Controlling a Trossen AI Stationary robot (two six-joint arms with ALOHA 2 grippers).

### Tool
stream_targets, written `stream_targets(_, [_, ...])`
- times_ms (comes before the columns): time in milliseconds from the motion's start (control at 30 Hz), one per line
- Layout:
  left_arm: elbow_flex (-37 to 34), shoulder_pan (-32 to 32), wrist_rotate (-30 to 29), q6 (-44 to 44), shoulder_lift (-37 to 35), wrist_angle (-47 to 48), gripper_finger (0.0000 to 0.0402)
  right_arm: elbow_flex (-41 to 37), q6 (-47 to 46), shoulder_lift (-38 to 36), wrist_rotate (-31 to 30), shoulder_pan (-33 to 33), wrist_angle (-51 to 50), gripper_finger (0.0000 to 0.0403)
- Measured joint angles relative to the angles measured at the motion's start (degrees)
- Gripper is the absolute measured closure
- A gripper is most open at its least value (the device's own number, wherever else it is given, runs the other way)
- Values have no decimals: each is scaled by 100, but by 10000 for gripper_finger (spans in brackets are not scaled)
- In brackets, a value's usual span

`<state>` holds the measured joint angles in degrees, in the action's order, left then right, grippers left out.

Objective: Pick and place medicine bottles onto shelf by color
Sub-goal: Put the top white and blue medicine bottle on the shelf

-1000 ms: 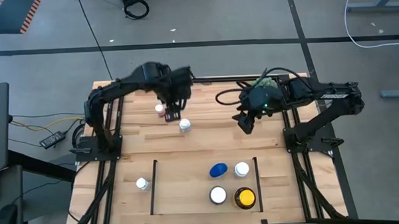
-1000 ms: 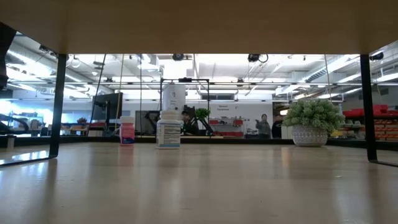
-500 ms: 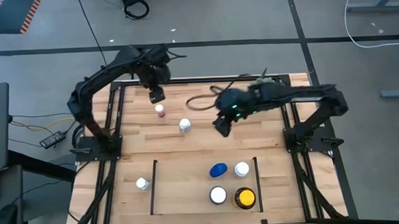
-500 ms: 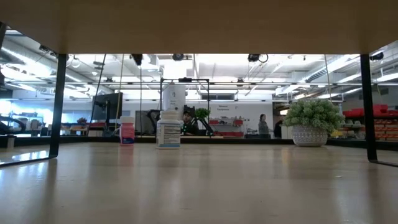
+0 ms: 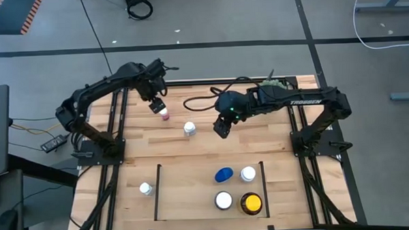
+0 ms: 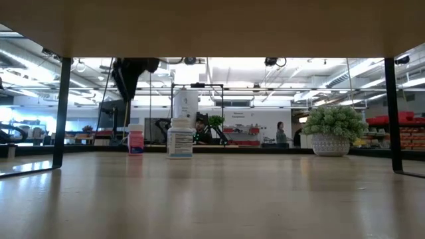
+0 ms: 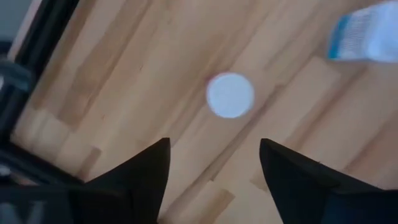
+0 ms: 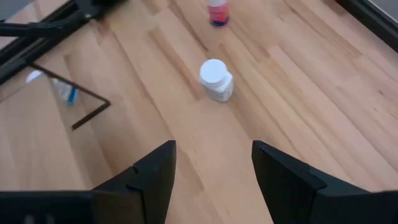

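Left gripper [image 5: 157, 105] has swung back over the reddish bottle [image 5: 164, 114], jaws spread and empty; right gripper [image 5: 221, 130], also open, has advanced toward the white bottle [image 5: 189, 128] — two pickups likely pending.

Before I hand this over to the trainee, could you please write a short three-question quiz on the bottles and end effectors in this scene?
1. How many bottles stand inside the shelf?
2. True or false: the left end effector is shut on the pink bottle.
3. Which bottle does the right end effector face most closely? A) the blue bottle B) the white bottle C) the amber bottle

Key:
1. Four: blue, amber and two white-capped.
2. False; it is open above the bottle, holding nothing.
3. B
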<state>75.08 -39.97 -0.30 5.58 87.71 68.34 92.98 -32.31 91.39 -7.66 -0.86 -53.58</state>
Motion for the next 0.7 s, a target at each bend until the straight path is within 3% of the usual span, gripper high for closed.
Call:
stream_targets(267, [-438, 102, -55, -526, 80, -513, 108, -3, -90, 5, -43, -88, 64, 185])
stream_targets(700, [-353, 547, 163, -762, 386, -775, 110, -3, -223, 5, -41, -90, 64, 185])
